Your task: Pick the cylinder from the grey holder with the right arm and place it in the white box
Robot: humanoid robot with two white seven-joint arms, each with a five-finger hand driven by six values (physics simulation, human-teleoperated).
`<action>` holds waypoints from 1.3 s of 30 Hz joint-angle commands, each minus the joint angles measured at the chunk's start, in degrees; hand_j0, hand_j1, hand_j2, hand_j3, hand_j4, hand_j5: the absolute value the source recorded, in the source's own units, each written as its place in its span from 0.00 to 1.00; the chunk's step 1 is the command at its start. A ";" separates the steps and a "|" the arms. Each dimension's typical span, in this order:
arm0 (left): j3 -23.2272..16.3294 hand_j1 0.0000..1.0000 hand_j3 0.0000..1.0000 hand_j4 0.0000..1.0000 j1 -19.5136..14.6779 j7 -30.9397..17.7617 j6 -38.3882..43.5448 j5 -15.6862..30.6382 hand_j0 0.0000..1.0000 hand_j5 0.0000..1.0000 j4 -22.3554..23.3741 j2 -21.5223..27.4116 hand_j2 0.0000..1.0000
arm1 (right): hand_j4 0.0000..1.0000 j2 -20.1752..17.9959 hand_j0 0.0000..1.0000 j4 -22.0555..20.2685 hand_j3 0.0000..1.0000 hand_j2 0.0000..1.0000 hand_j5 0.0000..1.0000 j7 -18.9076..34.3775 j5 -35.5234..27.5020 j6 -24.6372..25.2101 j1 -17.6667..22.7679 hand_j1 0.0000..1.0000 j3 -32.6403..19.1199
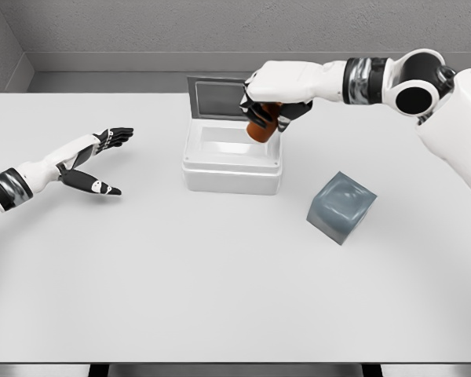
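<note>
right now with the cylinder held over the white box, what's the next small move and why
Probably lower the right hand a little and then release. Its fingers are curled around the orange cylinder, which sits at the right rear of the white box, whose lid stands open, close to the right wall. A slight shift left first may help it clear that wall. The grey holder is already empty.
</note>
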 commanded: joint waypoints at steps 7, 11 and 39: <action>0.11 1.00 1.00 1.00 0.00 0.01 0.08 0.42 1.00 1.00 -0.05 0.04 1.00 | 0.08 1.20 0.08 2.17 0.08 0.08 0.08 -0.08 0.73 0.17 0.00 0.08 -0.09; 0.02 1.00 1.00 1.00 0.09 0.01 0.08 0.33 1.00 1.00 -0.05 -0.23 1.00 | 0.08 1.29 0.08 2.96 0.08 0.08 0.08 -0.08 0.73 0.17 -0.26 0.08 -0.09; 0.11 1.00 1.00 1.00 0.18 0.01 0.08 0.24 1.00 1.00 -0.13 -0.23 1.00 | 0.08 2.87 0.08 5.07 0.08 0.08 0.08 -0.08 1.44 0.17 0.09 0.08 0.79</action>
